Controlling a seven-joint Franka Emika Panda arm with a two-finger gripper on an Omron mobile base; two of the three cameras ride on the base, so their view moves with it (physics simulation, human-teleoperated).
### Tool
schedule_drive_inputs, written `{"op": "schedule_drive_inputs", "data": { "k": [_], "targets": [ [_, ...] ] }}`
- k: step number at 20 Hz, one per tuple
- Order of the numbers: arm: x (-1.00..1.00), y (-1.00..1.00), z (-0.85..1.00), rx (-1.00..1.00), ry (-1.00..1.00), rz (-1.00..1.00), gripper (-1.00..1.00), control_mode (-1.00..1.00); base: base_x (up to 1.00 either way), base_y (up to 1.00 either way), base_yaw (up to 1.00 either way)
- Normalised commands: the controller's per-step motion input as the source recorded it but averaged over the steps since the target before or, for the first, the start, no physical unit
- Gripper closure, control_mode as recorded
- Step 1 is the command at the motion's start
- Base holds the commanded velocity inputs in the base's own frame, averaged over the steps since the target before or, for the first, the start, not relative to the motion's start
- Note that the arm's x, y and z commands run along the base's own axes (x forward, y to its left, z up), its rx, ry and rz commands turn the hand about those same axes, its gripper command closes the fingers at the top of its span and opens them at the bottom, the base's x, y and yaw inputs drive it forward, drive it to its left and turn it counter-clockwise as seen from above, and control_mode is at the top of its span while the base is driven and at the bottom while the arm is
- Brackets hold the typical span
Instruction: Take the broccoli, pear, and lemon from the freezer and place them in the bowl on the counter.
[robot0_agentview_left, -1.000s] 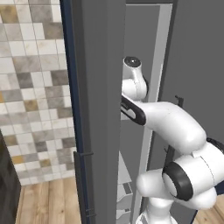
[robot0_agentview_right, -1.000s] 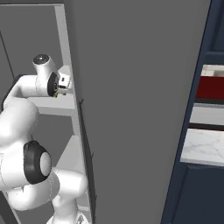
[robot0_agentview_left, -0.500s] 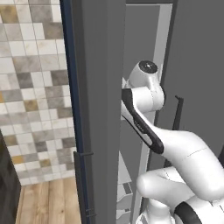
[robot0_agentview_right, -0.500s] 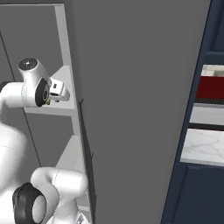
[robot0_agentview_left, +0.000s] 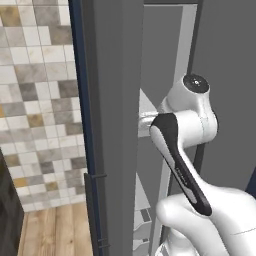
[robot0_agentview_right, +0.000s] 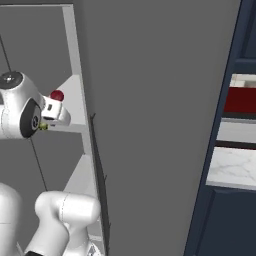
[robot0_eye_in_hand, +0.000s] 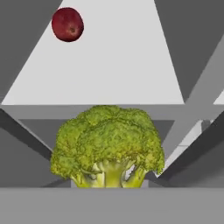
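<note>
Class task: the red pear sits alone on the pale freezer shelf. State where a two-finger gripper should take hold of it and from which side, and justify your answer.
Grip the pear across its rounded middle, coming in level from the open front of the shelf. It is roundish, so opposite sides probably suit the fingers, and it stands apart with bare shelf around.

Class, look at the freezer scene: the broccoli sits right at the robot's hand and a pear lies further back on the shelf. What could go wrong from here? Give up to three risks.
1. The broccoli fills the hand view's lower middle, but the fingers are hidden, so the grip may be shallow and it could slip on the way out.
2. The arm reaches through the narrow gap beside the freezer door; pulling back could knock it.
3. The pear is round and could roll along the shelf if jolted.
</note>
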Motion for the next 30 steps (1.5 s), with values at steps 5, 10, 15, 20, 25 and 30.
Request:
{"op": "schedule_drive_inputs", "data": {
  "k": [5, 10, 15, 20, 25, 30],
  "targets": [
    [-0.86, -0.2, 0.4, 0.0, 0.0, 0.0, 1.0, -1.0, 0.0, 0.0, 0.0],
    [-0.98, -0.47, 0.32, 0.0, 0.0, 0.0, 1.0, -1.0, 0.0, 0.0, 0.0],
    [-0.69, -0.23, 0.34, 0.0, 0.0, 0.0, 1.0, -1.0, 0.0, 0.0, 0.0],
    [-0.28, -0.32, 0.15, 0.0, 0.0, -0.02, 1.0, -1.0, 0.0, 0.0, 0.0],
    [-0.22, -0.16, 0.0, -0.01, 0.0, -0.03, 1.0, -1.0, 0.0, 0.0, 0.0],
    [-0.03, 0.0, 0.0, -0.02, 0.0, 0.0, 1.0, -1.0, 0.0, 0.0, 0.0]
  ]
}}
